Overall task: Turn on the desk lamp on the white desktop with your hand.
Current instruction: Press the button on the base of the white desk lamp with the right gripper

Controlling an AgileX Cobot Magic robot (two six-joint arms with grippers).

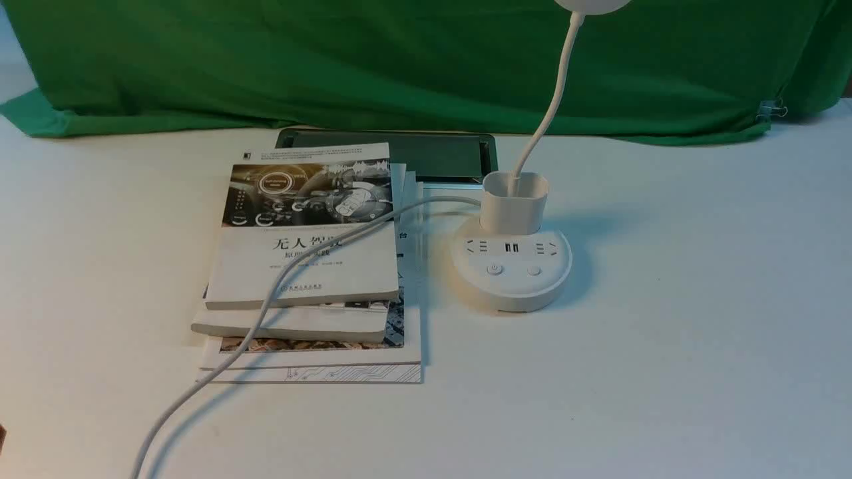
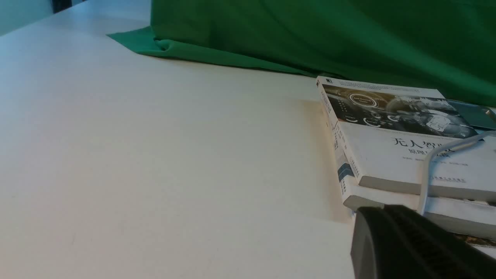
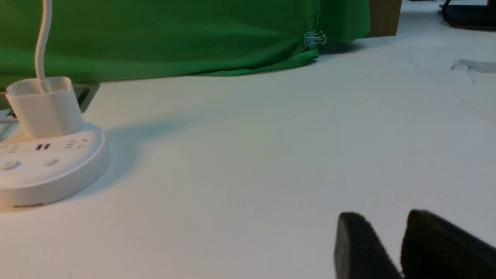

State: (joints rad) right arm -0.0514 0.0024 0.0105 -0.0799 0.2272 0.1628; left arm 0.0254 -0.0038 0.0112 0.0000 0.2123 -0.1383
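Observation:
The white desk lamp stands on the white desktop (image 1: 665, 332), right of centre. Its round disc base (image 1: 511, 269) carries sockets, USB ports and two buttons (image 1: 494, 269). The cup holder (image 1: 514, 199) sits behind them, the gooseneck (image 1: 549, 113) rises from it, and the head (image 1: 592, 4) is cut off at the top. The lamp looks unlit. The lamp base also shows in the right wrist view (image 3: 50, 166). My right gripper (image 3: 385, 217) hovers low over bare desktop, well apart from the base, jaws slightly apart and empty. My left gripper (image 2: 383, 209) is shut, near the books. Neither arm shows in the front view.
A stack of white-covered books (image 1: 306, 266) lies left of the lamp, with a loose white cable (image 1: 266, 306) draped over it toward the front edge. A dark tray (image 1: 426, 156) lies behind the books. Green cloth (image 1: 399, 60) closes off the back, with a binder clip (image 1: 772, 110) at its right end.

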